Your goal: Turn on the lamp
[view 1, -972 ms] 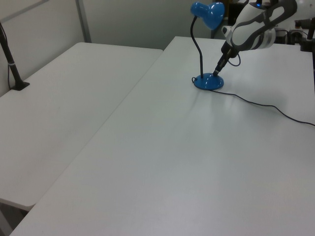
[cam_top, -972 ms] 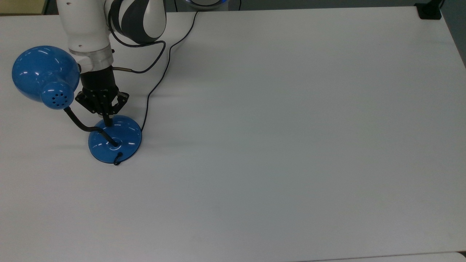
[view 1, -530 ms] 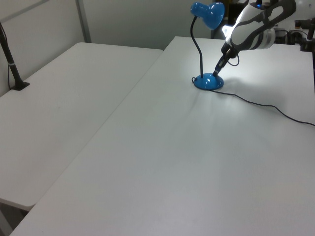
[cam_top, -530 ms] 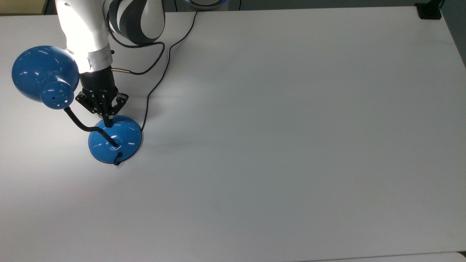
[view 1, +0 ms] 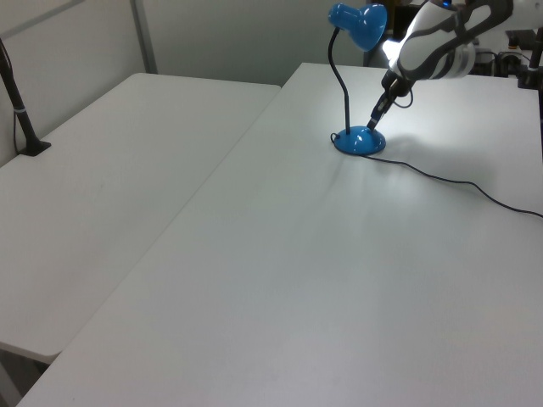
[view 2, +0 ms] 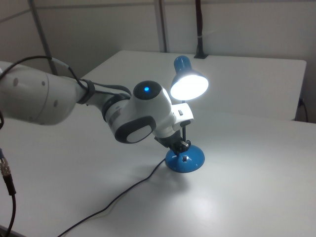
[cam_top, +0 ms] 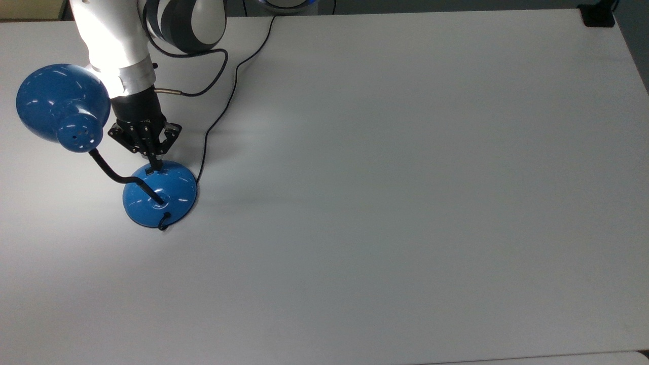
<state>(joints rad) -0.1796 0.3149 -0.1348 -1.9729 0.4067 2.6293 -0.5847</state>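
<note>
A second ago the lamp (cam_top: 63, 104) was dark; half a second ago it was lit, and it glows now, brightening the arm (cam_top: 109, 38) at the top view's upper left. The gripper (cam_top: 156, 165), whose tip then pressed the base (cam_top: 170, 190), has drawn back toward the frame's top, fingers together, baring the switch (view 2: 183, 158).

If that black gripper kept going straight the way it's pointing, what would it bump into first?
Most likely the lamp's blue base: the gripper points down at its rim, just above the small switch. How much of a gap remains is hard to judge.
</note>
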